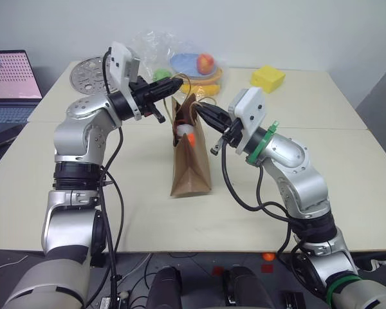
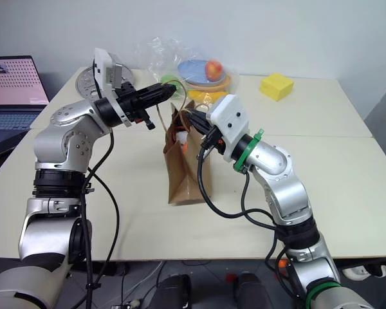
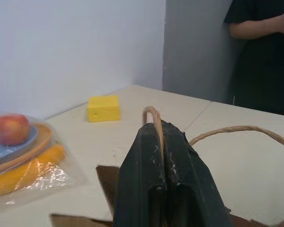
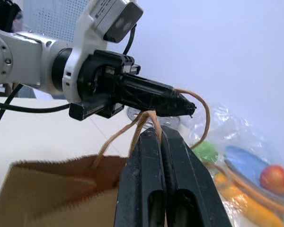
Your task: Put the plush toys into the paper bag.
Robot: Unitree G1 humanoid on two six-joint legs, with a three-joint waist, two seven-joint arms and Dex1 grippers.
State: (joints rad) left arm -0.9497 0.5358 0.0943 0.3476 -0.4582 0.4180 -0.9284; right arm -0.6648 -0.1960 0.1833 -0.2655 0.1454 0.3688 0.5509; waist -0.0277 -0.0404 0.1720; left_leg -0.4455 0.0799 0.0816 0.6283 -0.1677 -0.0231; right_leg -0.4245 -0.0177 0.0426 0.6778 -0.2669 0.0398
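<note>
The brown paper bag stands upright in the middle of the table. In its open mouth I see a white plush toy with an orange bit beside it; the rest is hidden by the bag wall. My left gripper is above the bag's far side, shut on one twine handle. My right gripper comes in from the right, shut on the other handle. Both loops are held up but slack, and the two gripper tips are close together over the mouth.
Behind the bag lie plastic-wrapped toy fruit on plates, a yellow block and a perforated metal disc. A laptop sits at the far left. A person in dark clothes stands beyond the table's far right corner.
</note>
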